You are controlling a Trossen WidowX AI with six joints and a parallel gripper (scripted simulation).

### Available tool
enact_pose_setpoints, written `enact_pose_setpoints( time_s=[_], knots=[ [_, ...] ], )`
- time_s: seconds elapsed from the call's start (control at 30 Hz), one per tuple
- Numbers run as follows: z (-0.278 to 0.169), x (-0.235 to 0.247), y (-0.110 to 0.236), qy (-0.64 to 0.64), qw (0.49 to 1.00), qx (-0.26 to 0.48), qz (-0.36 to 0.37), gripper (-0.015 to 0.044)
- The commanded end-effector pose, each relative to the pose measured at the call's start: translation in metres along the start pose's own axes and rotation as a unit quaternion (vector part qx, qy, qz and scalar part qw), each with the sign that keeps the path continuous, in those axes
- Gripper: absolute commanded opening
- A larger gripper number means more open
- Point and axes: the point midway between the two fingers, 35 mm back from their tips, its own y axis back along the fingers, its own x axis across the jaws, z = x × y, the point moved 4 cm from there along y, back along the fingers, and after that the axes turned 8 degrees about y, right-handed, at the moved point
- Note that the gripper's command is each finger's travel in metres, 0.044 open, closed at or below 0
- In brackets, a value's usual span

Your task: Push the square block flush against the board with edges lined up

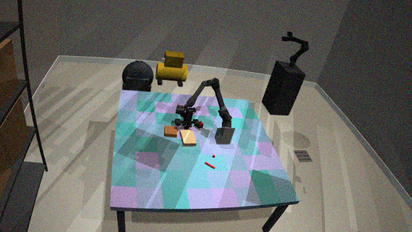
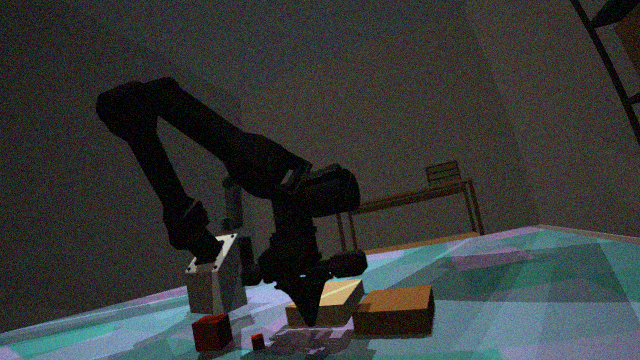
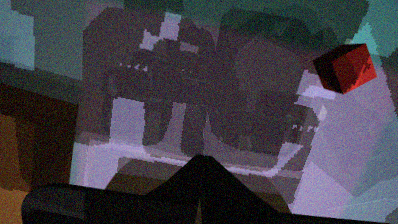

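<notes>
The orange-brown square block (image 1: 170,131) (image 2: 395,310) lies flat on the patchwork table (image 1: 193,187). The tan board (image 1: 188,138) (image 2: 336,299) lies just right of it in the top view, and a thin gap seems to show between them. My gripper (image 1: 187,126) (image 2: 307,320) (image 3: 202,163) is shut and empty. It points straight down, with its tips low at the board's far end, close to the table top. In the wrist view the block (image 3: 12,145) shows dimly at the left edge.
A red cube (image 1: 199,124) (image 2: 212,332) (image 3: 346,67) sits near the gripper, with a tiny red piece (image 2: 258,341) beside it. The arm's grey base (image 1: 224,135) (image 2: 215,282) stands right of the board. A red stick (image 1: 210,165) and a red dot (image 1: 213,156) lie nearer the front.
</notes>
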Motion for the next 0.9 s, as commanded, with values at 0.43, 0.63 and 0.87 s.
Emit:
enact_pose_setpoints(
  time_s=[0.43, 0.63, 0.87],
  knots=[
    [-0.030, 0.004, -0.002, 0.002, 1.000, 0.001, -0.002, 0.0000],
    [-0.039, 0.005, -0.002, 0.002, 1.000, 0.001, -0.002, 0.0000],
    [-0.048, 0.006, -0.002, 0.002, 1.000, 0.001, -0.002, 0.0000]
  ],
)
